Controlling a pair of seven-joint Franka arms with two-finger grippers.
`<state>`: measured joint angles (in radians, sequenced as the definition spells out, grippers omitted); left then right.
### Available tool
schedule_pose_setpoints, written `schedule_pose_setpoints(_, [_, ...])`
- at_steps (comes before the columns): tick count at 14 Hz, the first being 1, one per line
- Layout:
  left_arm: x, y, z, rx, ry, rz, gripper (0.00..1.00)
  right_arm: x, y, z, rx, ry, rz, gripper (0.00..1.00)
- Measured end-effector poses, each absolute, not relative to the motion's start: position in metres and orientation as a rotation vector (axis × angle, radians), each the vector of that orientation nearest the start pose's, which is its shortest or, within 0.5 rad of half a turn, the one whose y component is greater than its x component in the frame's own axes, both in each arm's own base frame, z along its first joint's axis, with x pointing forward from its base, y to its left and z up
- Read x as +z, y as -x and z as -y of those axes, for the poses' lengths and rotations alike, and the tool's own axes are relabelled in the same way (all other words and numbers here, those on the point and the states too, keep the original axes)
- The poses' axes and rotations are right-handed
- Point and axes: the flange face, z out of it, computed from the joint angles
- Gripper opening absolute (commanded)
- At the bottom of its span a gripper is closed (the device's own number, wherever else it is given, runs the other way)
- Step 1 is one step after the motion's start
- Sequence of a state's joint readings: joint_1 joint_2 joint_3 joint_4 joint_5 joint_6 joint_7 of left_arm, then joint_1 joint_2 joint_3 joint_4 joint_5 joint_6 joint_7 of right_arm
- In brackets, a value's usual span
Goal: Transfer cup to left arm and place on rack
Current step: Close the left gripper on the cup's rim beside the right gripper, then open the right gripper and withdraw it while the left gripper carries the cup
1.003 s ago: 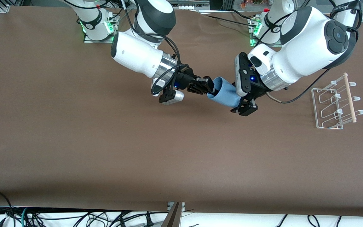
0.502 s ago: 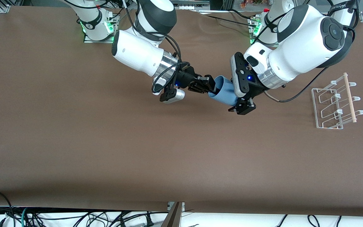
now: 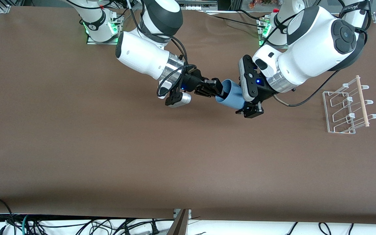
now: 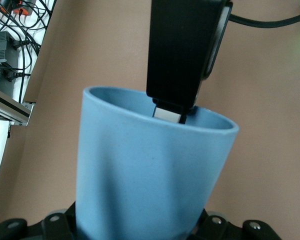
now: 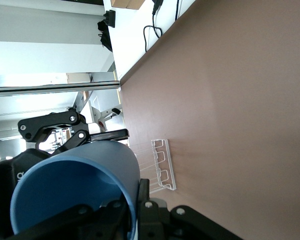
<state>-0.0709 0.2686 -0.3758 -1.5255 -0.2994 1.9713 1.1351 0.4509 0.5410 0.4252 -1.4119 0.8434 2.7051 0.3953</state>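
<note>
Robotics lab. Brown-covered table (image 3: 77, 147) framed by aluminium extrusion rails (image 3: 5, 6); two bolted arm bases with green status lights (image 3: 101, 27); loose cables (image 3: 77, 225) along the table edge.

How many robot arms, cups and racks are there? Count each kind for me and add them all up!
White jointed robot arms: 2, the left arm and the right arm
Small light-blue plastic cups: 1, held between the left hand and the right hand
White wire dish racks with a wooden rod: 1
Total: 4
</note>
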Motion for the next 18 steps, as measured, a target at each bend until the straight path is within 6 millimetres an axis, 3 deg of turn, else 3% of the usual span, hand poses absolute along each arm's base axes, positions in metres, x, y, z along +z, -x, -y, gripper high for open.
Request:
schedule_pose_setpoints(6, [0.538, -0.602, 0.267, -0.515, 2.553, -2.248, 0.00, 0.519, -0.544, -0.507, -0.130, 2.032, -0.293, 1.00])
schedule_pose_setpoints(9, [0.538, -0.608, 0.244, -0.459, 2.586, -2.224, 0.00, 0.527, -0.545, -0.505, -0.143, 2.025, -0.291, 1.00])
schedule_pose_setpoints(11, [0.533, -0.616, 0.216, -0.409, 2.602, -2.208, 0.00, 0.536, -0.548, -0.497, -0.141, 2.036, -0.276, 1.00])
schedule_pose_setpoints(13, [0.526, -0.627, 0.173, -0.359, 2.604, -2.199, 0.00, 0.546, -0.559, -0.473, -0.091, 2.094, -0.237, 1.00])
schedule_pose_setpoints(18, [0.510, -0.636, 0.069, -0.052, 2.560, -2.064, 0.00, 0.584, -0.581, -0.369, 0.072, 2.287, -0.146, 1.00])
